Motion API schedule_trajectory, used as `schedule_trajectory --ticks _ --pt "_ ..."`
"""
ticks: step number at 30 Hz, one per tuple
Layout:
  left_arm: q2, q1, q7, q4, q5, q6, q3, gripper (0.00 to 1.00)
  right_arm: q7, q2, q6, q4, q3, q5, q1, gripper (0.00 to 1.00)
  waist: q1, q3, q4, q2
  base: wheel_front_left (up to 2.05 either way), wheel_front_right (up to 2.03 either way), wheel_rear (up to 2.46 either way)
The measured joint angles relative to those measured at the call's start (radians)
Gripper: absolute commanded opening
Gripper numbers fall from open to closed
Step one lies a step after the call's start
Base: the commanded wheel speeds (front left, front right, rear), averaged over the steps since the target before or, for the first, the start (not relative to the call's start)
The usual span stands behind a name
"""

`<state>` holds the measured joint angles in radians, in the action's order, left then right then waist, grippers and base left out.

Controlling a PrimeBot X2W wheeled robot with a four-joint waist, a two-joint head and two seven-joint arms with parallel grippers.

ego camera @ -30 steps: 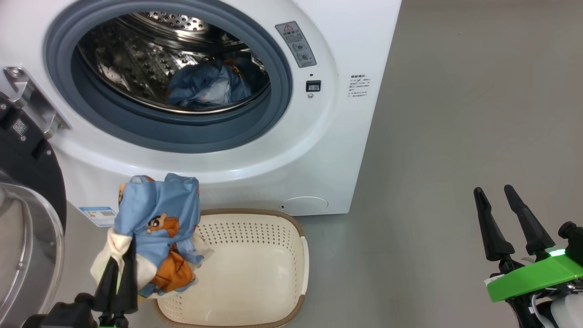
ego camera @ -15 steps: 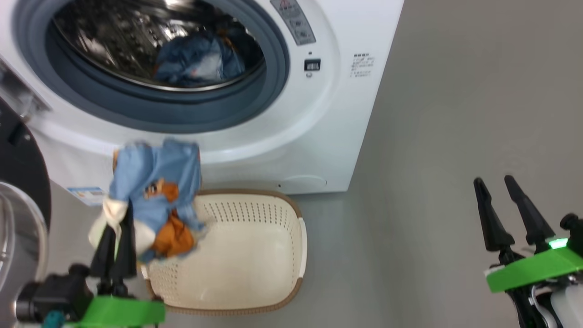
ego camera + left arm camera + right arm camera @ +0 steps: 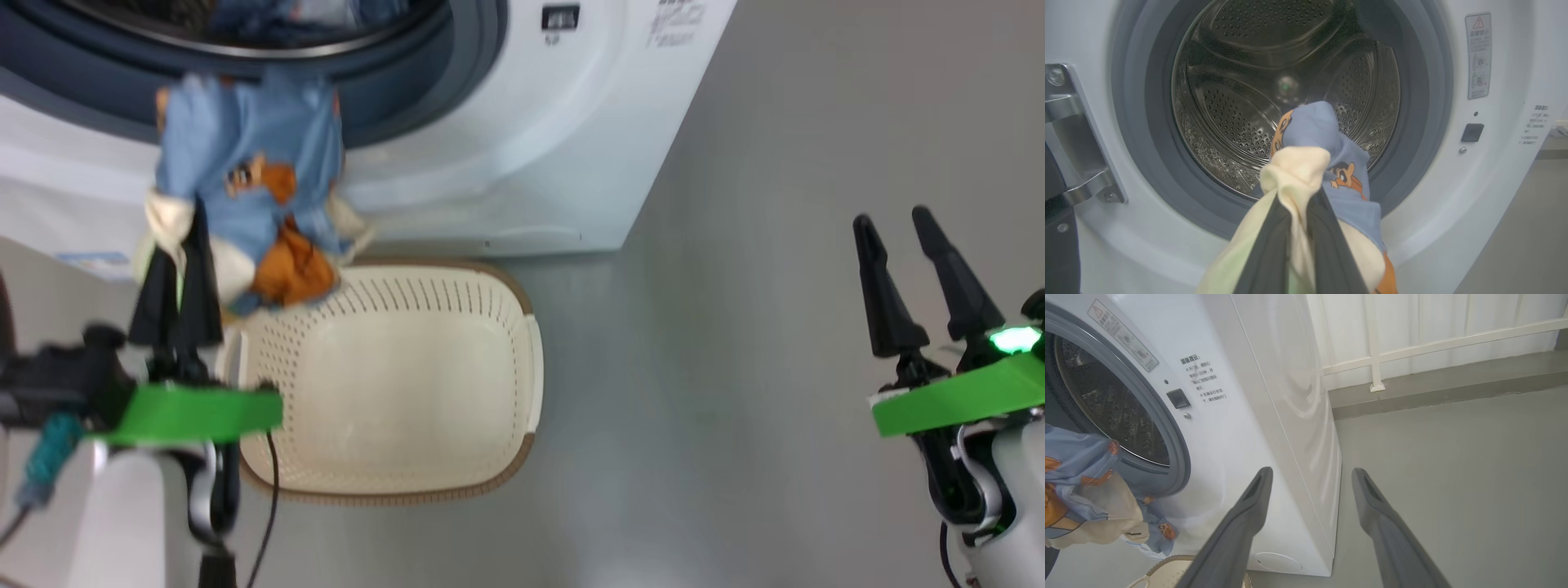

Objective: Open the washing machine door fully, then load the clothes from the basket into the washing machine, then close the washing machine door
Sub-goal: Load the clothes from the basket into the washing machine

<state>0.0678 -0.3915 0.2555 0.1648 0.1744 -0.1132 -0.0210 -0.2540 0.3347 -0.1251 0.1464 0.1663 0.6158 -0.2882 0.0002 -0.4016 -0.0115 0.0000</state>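
At the lower lip of the big white front-loading washing machine [image 3: 522, 147], a bundle of light-blue clothes [image 3: 245, 155] printed with orange cartoon figures, with cream and orange fabric parts, hangs off the floor. It is in front of the machine's grey rubber gasket [image 3: 1139, 122] and the mouth of its perforated steel drum [image 3: 1237, 106]. The left gripper [image 3: 1298, 202] is clamped on the cream part of the bundle, its dark fingers drawn close through the cloth. More blue fabric lies inside the drum, too blurred for detail.

The small cream-white perforated plastic basket [image 3: 392, 314] with a brown rim stands just before the foot of the machine's front, its bottom in plain sight.

Markings right of the machine's opening:
- A grey warning sticker [image 3: 1478, 55] headed by a red triangle with an exclamation mark; its characters are too small to read.
- A black square latch socket [image 3: 1472, 132].
- A block of small dark print [image 3: 1533, 124], not legible.

A blue label [image 3: 94, 261] low on the machine's front is blurred.

Left of the opening, a metal hinge bracket [image 3: 1081, 134] adjoins the black rim of the washing machine door [image 3: 1057, 249], which stands open.

The right gripper [image 3: 891, 219] hovers over the grey floor [image 3: 735, 327], well off the machine's right corner, fingers apart and holding nothing.
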Motion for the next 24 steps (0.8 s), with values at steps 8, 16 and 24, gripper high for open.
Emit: schedule_trajectory --ticks 8,16,24 --pt "-0.006 -0.222 0.000 0.102 0.000 -0.001 -0.029 0.00 0.000 0.009 0.000 -0.007 0.009 0.000 -0.056 1.00 -0.0001 -0.112 -0.007 0.0000 0.00 0.00 0.00" --pt "0.007 -0.452 0.000 0.263 -0.002 0.000 -0.071 0.00 0.000 0.009 0.000 -0.018 0.023 0.000 -0.123 1.00 0.0000 -0.205 -0.006 0.0000 0.00 0.00 0.00" --pt "0.045 -0.673 0.001 0.413 -0.036 0.001 -0.102 0.00 0.000 0.003 0.000 -0.021 0.024 0.000 -0.144 1.00 -0.0001 -0.276 0.019 0.0000 0.00 0.00 0.00"
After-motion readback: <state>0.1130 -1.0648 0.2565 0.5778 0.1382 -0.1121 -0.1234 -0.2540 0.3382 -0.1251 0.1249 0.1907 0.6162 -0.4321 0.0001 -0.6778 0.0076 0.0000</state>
